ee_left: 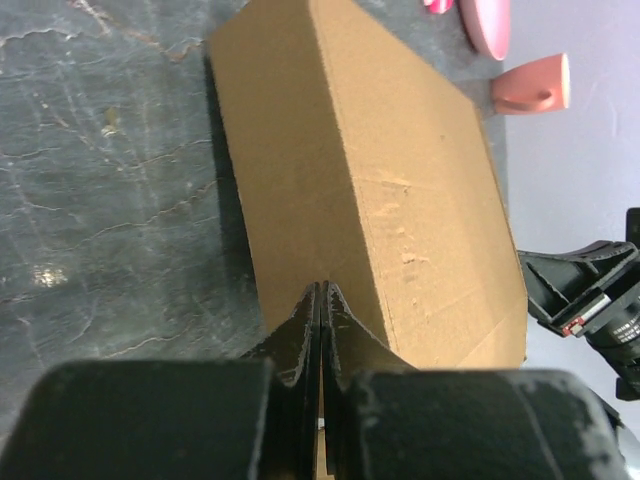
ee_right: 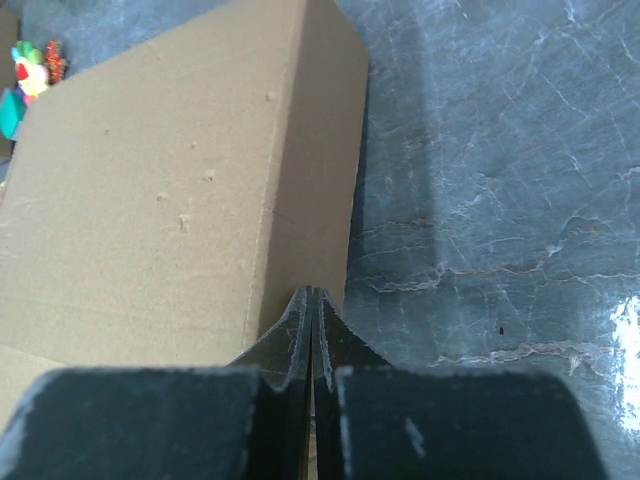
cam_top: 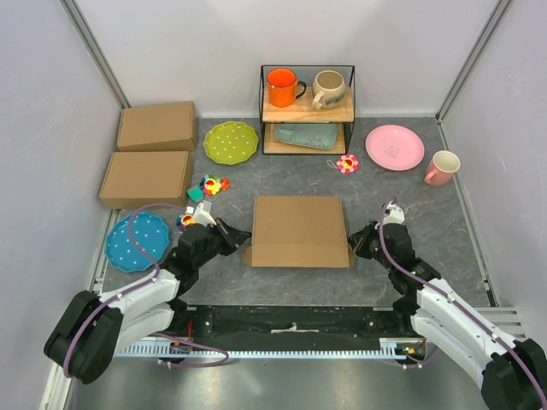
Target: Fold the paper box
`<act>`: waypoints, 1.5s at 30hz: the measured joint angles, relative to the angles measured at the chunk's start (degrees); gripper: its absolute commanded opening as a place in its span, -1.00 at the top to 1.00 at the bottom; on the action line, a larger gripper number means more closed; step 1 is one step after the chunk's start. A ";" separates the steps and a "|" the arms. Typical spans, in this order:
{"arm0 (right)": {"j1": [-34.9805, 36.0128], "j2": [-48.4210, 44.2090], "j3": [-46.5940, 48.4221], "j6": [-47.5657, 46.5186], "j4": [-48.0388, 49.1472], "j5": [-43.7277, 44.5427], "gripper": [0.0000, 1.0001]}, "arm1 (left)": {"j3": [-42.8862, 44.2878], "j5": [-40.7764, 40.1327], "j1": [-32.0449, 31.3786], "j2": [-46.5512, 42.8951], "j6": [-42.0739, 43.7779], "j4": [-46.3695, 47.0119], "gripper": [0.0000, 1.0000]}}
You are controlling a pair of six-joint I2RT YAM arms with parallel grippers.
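Note:
The paper box (cam_top: 299,231) lies not fully closed in the middle of the table as a shallow brown rectangular mailer. My left gripper (cam_top: 243,236) is shut and empty, with its tips at the box's left side wall near the front corner. The left wrist view shows the joined tips (ee_left: 321,288) right at the box's brown wall (ee_left: 290,200). My right gripper (cam_top: 355,243) is also shut and empty, at the box's right side near the front corner. In the right wrist view its tips (ee_right: 309,292) meet the box's side wall (ee_right: 315,170).
Two ready-made cardboard boxes (cam_top: 157,125) (cam_top: 145,178) sit at the back left. A green plate (cam_top: 231,141), a blue plate (cam_top: 138,241) and small toys (cam_top: 209,185) lie left of centre. A wire rack (cam_top: 307,109) holds mugs. A pink plate (cam_top: 394,147) and a pink mug (cam_top: 442,167) sit on the right.

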 measured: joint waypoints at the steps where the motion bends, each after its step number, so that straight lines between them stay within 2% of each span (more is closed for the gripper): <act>1: 0.00 -0.92 0.57 -0.13 -1.25 -0.13 1.00 | 0.00 0.07 0.00 -1.14 -0.02 -0.37 0.96; 8: 0.00 -5.79 5.18 -0.59 -7.78 -0.35 1.00 | 1.57 0.39 0.00 -10.40 -0.09 -7.19 0.97; 15: -0.33 -5.22 10.71 -0.87 -11.32 0.04 1.00 | 5.49 0.33 0.02 -13.62 -0.09 -13.31 0.96; 26: -0.50 -0.20 16.24 -0.94 -14.49 1.86 1.00 | 14.64 -0.39 0.35 -11.52 -0.04 -18.67 0.96; 32: -0.63 3.54 21.49 -0.98 -17.86 3.10 1.00 | 19.34 -1.51 0.63 -7.17 -0.02 -20.17 0.96; 45: -0.76 9.86 30.71 -1.09 -22.25 5.29 1.00 | 23.58 -1.62 0.98 -5.29 -0.02 -29.14 0.97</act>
